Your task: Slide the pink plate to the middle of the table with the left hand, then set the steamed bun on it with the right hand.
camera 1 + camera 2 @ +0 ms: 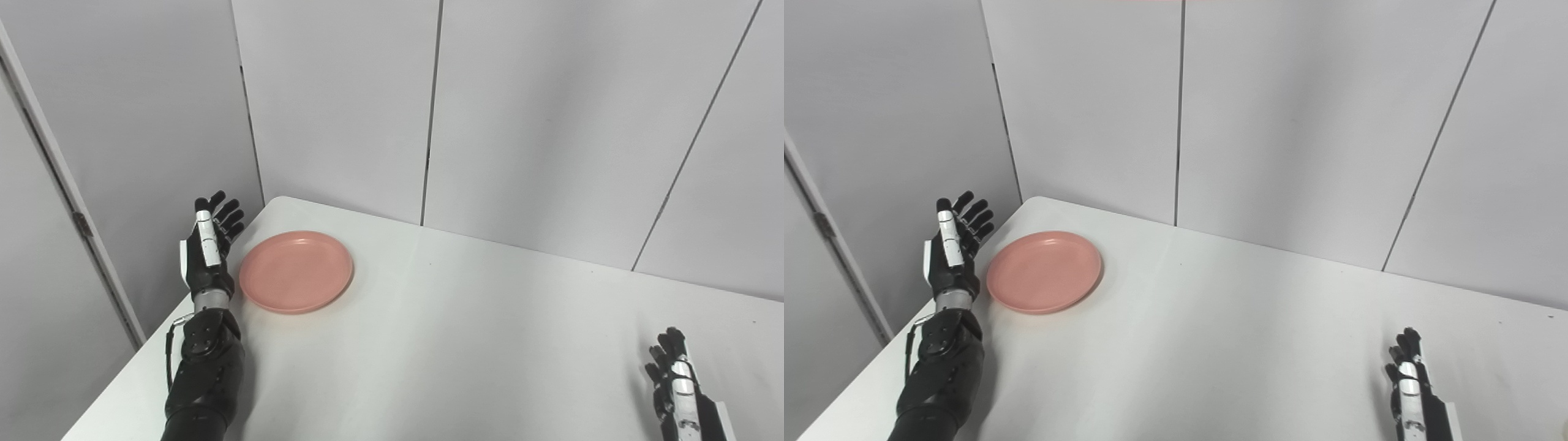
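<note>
A round pink plate (296,271) lies empty on the white table (465,331) near its far left corner. My left hand (209,250) is open, fingers up and apart, just left of the plate's rim at the table's left edge; it holds nothing. My right hand (677,383) is open and empty, resting low at the near right of the table, far from the plate. The plate (1044,271) and both hands, left (952,248) and right (1409,383), show the same way in the right eye view. No steamed bun is in view.
Grey wall panels (520,122) stand close behind the table's far edge. The table's left edge runs right beside my left forearm (205,373). A small pale thing shows at the right eye view's bottom right corner (1564,427), too cut off to tell.
</note>
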Motion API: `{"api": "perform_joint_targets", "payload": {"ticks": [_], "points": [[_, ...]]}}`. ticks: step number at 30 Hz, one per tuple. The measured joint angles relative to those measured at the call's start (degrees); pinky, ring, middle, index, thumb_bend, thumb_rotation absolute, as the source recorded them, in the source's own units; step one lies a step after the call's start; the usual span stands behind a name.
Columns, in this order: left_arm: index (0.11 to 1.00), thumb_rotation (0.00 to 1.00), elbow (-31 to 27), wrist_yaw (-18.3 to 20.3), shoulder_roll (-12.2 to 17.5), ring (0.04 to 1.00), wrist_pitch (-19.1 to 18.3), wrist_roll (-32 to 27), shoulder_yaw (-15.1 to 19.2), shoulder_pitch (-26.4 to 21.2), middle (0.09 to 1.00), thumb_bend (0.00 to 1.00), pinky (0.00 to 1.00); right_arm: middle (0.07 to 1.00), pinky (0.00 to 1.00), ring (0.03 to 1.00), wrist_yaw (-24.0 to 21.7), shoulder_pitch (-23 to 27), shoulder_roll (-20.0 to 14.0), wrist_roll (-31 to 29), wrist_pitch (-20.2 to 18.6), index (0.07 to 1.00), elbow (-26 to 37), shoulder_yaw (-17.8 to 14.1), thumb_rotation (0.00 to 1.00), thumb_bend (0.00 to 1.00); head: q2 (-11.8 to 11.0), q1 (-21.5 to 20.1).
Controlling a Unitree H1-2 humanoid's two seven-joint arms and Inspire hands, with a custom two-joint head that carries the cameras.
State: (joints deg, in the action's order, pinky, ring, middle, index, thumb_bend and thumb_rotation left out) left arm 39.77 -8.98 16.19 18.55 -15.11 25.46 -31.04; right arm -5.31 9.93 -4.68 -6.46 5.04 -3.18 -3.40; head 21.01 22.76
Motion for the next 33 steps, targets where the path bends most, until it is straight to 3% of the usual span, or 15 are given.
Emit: {"api": "perform_joint_targets", "payload": {"ticks": [13, 14, 33], "points": [[0.823, 1.00, 1.12, -0.86, 1.37, 0.826, -2.04, 1.72, -2.86, 0.18, 0.822, 0.81, 0.86, 1.000, 1.00, 1.000, -0.10, 0.04, -0.02, 0.07, 0.01, 1.000, -0.07, 0.05, 1.00, 0.23, 0.00, 0.09], [0.828, 1.00, 1.08, -0.67, 1.39, 0.843, -2.37, 1.78, -3.24, 0.20, 0.831, 0.82, 0.90, 1.000, 1.00, 1.000, -0.10, 0.04, -0.01, 0.07, 0.00, 1.000, -0.04, 0.05, 1.00, 0.24, -0.09, 0.17], [0.863, 1.00, -2.88, 3.54, 2.88, 0.879, -13.74, 3.13, -9.29, 1.55, 0.863, 0.83, 0.95, 1.000, 1.00, 1.000, 0.01, 0.04, -0.01, 0.01, 0.00, 1.000, -0.09, -0.05, 0.96, 0.24, -0.09, 0.00]]}}
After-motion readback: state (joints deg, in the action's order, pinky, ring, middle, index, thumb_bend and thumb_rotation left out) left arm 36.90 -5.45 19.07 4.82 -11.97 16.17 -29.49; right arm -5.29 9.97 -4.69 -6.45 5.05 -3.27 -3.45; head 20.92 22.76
